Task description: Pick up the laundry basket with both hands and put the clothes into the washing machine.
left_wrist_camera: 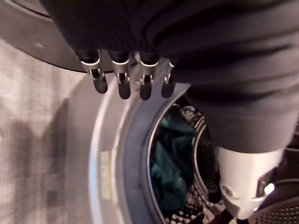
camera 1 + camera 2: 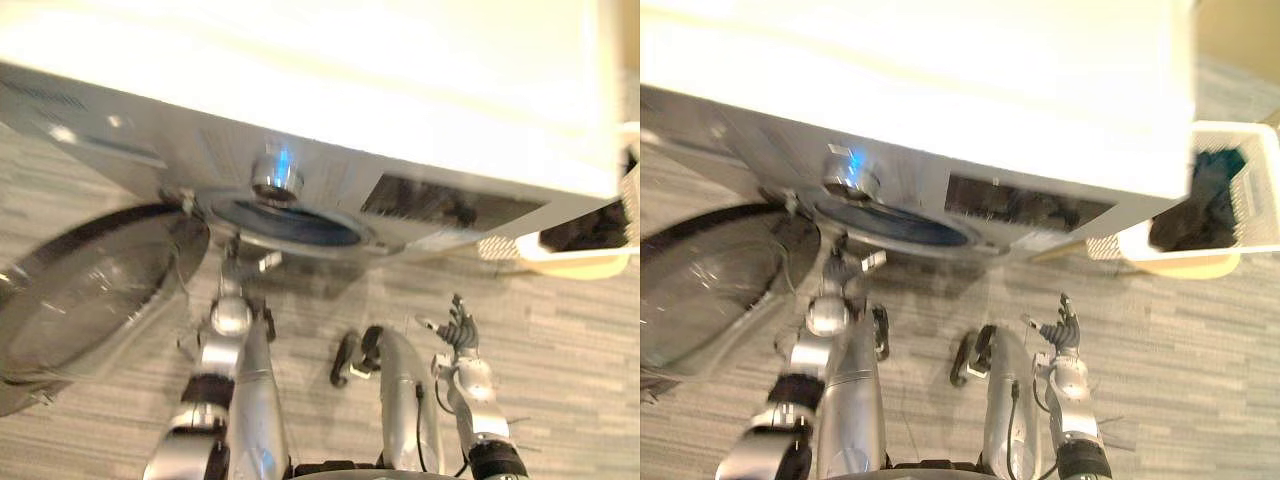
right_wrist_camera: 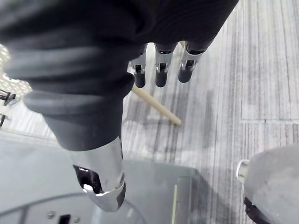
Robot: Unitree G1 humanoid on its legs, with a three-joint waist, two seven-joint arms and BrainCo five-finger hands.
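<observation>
I've got both head eyes looking steeply down on the washing machine [image 2: 300,90], and the left wrist camera close against its drum [image 1: 202,140].

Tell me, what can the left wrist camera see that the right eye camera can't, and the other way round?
The left wrist view peeks inside the drum, where teal clothes lie. The right eye view takes in the white basket with dark clothes beside the washing machine, the open door and the open right hand. Both have the machine's round opening and the left hand by it.
</observation>
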